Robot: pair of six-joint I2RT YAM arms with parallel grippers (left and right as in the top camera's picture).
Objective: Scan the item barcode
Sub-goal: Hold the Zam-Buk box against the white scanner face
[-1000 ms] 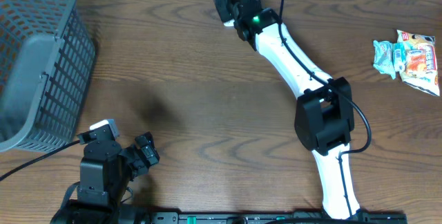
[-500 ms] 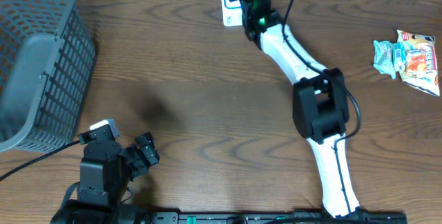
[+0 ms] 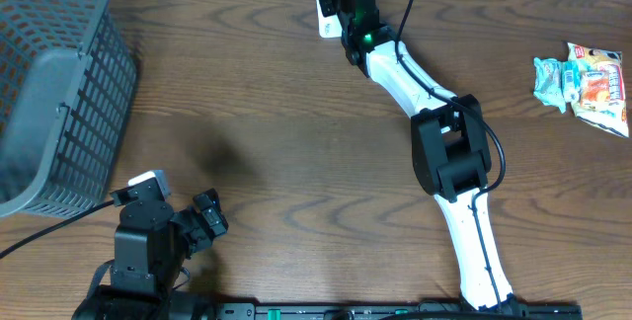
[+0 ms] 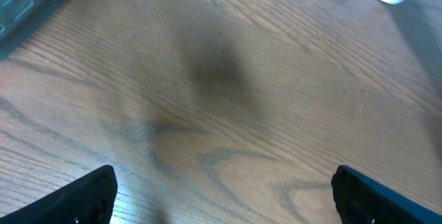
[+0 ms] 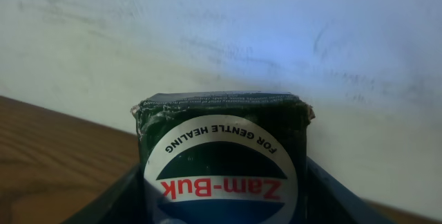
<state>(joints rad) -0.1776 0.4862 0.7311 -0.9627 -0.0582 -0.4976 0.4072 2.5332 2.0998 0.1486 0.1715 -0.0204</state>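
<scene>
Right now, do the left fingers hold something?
No, the left fingers stand wide apart, with only the wooden table seen between them.

White right arm (image 3: pixel 410 68), black joints (image 3: pixel 449 157) (left pincer (image 4: pixel 224 193) black too).

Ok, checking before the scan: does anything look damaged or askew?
The dark green Zam-Buk box in the right gripper has scuffed top edges, and its label reads upside down on camera. Nothing else stands out.

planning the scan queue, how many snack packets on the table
2, side by side at the right edge: a teal packet and an orange packet. Others may hide in the grey basket.
</scene>
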